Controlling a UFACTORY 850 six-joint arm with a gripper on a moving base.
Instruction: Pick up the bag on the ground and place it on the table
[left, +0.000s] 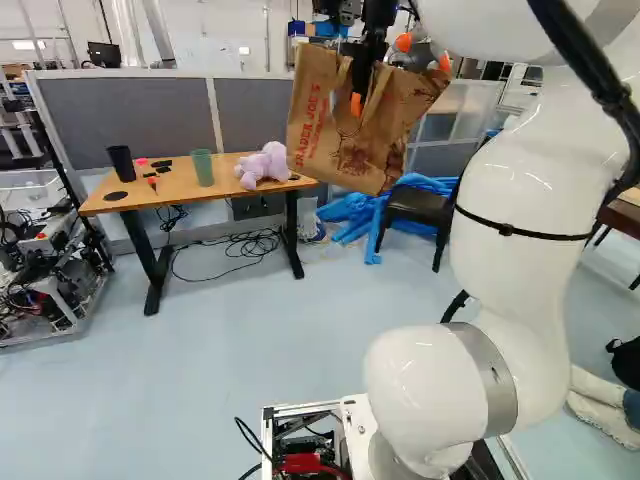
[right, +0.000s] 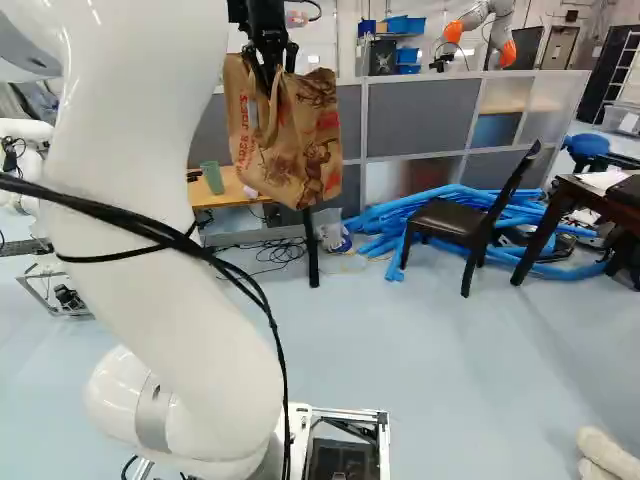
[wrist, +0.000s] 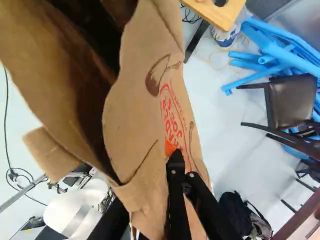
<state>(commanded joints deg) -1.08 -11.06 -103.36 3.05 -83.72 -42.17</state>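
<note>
One end effector (left: 358, 98) is closed on the bag (left: 330, 125), its fingers apparently drawn together on the paper near the mouth; the finger on the far side is largely hidden. The bag hangs in the air below and around the fingertips, well above the floor (left: 240, 340). The desk (left: 180, 190) lies lower, beyond the bag and to the arm's left; the next move probably calls for a carry forward and leftward, then a lowering onto a free part among the black cup (left: 122, 163), green cup (left: 204, 167) and plush toy (left: 265, 165). The bag's long axis is tilted from upright, its mouth uppermost. It is brown paper, creased, printed in red and dark brown, with gaping mouth and limp walls, which may fold on landing.
</note>
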